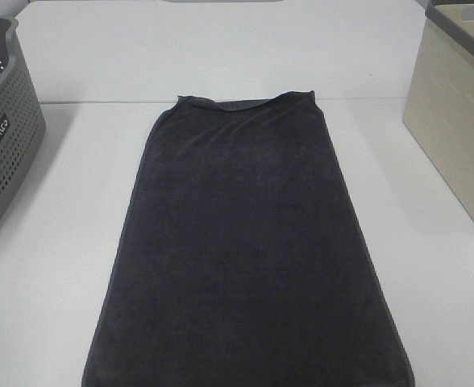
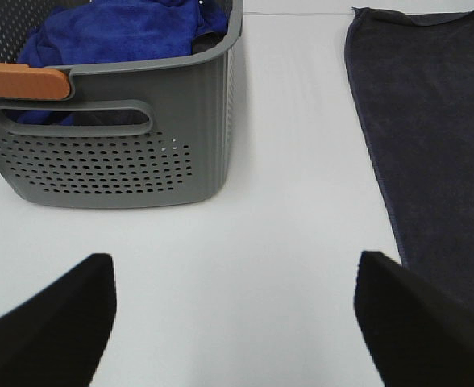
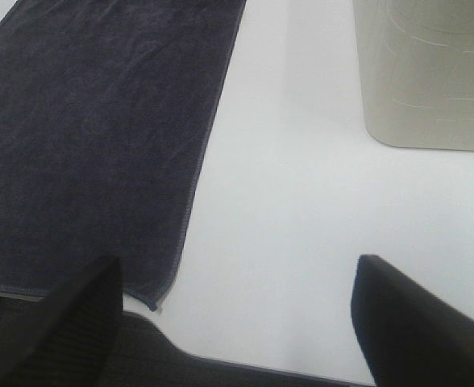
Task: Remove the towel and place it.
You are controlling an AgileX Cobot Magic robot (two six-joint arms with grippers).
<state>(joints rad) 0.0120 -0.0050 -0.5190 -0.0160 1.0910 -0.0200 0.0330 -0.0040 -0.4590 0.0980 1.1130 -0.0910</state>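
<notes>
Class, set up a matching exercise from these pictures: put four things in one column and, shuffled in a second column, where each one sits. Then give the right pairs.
Things:
1. towel
2. grey basket
3. beige bin
4. blue cloth

Places:
A. inside the grey basket
B. on the table's right side in the high view
C. spread flat in the middle of the table
D. on the table's left side in the high view

Pairs: 1-C, 2-D, 3-B, 4-A
</notes>
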